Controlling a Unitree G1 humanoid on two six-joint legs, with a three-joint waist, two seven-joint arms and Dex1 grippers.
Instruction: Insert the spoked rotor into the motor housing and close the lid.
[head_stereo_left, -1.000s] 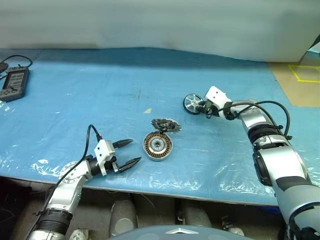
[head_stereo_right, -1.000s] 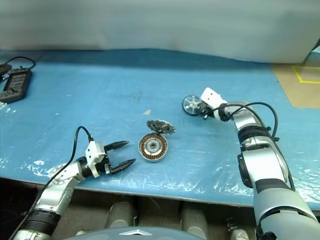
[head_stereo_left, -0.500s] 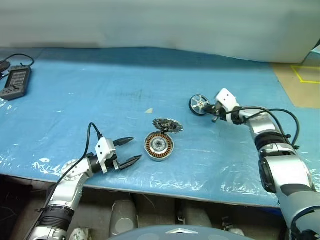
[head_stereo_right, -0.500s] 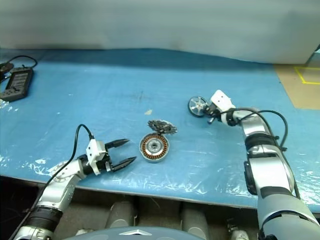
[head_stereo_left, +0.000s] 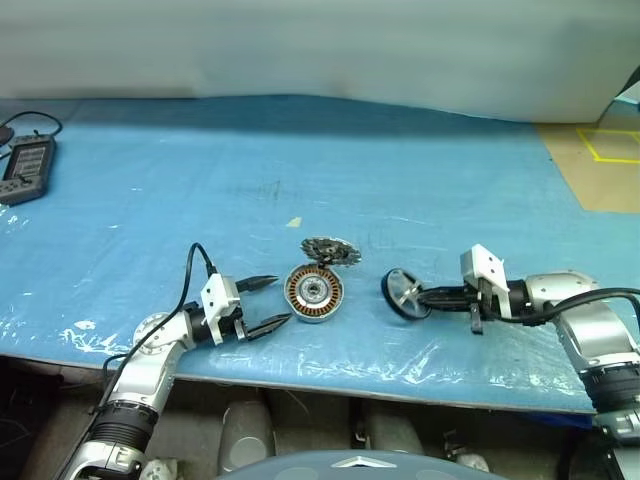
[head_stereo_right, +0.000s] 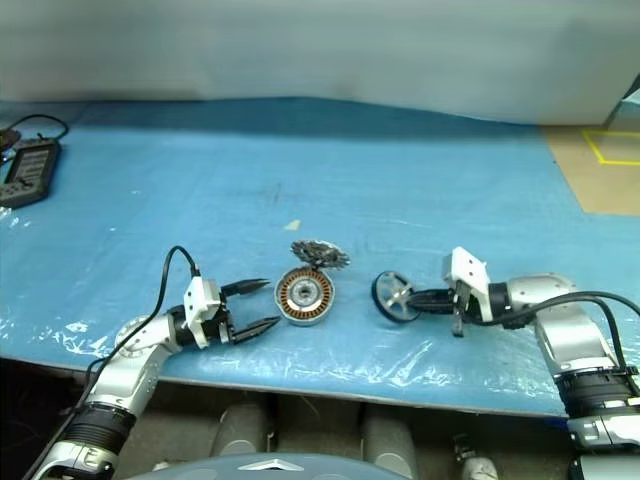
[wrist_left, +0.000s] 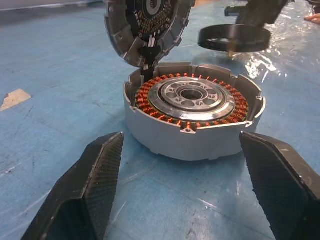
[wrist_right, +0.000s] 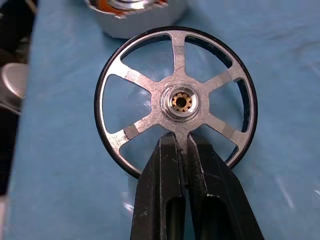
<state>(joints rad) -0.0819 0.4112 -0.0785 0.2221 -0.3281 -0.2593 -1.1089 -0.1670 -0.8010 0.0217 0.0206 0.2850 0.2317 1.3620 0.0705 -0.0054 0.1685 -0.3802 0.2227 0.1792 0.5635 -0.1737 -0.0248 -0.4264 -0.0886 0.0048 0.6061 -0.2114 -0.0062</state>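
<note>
A: So where is the motor housing (head_stereo_left: 315, 293) sitting?

B: Near the front edge of the blue desk (head_stereo_left: 400, 180), coil side up, with its hinged lid (head_stereo_left: 331, 250) standing open at about twelve o'clock from it.

A: And the spoked rotor (head_stereo_left: 403, 294)?

B: At three o'clock from the housing, close by but apart. The right claw (wrist_right: 181, 145) is pinching it by one spoke beside the hub, fingers pressed together on the metal, and looks to be carrying it just above the desk.

A: What's the left claw (head_stereo_left: 264, 303) doing?

B: Spreading wide at nine o'clock from the housing, one finger reaching toward either side of it, not touching.

A: Which step, then?

B: I'd judge the rotor is being brought over for insertion. Next it needs turning flat, centring over the silver hub, then lowering inside the windings, probably while the left claw is steadying the housing. The lid comes after.
</note>
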